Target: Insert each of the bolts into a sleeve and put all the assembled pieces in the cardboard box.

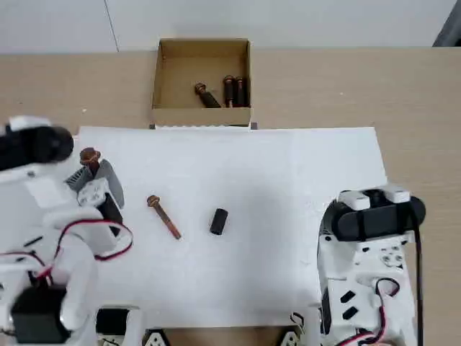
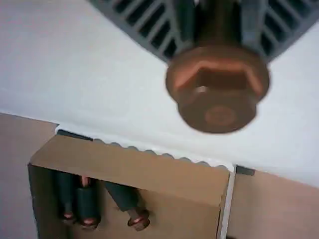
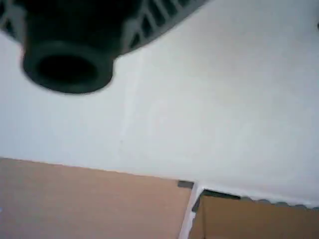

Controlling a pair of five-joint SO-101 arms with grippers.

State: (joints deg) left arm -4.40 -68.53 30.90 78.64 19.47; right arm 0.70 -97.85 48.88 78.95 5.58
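The round copper head of a bolt (image 2: 218, 87) is right up at the camera. The left gripper (image 2: 219, 30) has it squeezed tight, with a grey ribbed finger (image 2: 144, 22) on each side. The head sticks out past the fingers. The bolt's stem is hidden between them, so its length cannot be told. Seen from above, this gripper is up over the left side of the white sheet (image 1: 288, 180).

The right gripper (image 3: 84, 25) is closed on a black sleeve (image 3: 67, 64). The sleeve's open hole faces the camera. Its back end is dark and blurry and runs off the edge, so it is hard to make out. The right arm (image 1: 371, 216) is folded up at the right edge of the sheet.

Between the two arms, a loose bolt (image 1: 163, 216) and a loose sleeve (image 1: 219, 221) lie on the sheet. They are near each other but not touching. The loose bolt lies slanted, with its head to the far left.

The cardboard box (image 1: 204, 115) stands at the far side of the table (image 1: 418, 94). Its near wall touches the sheet's far edge. Three finished pieces (image 1: 223, 91) lie in its right half. Two of them lie side by side and one is slanted. From the left wrist, the near wall covers part of them, and the box is cut off at the edge.
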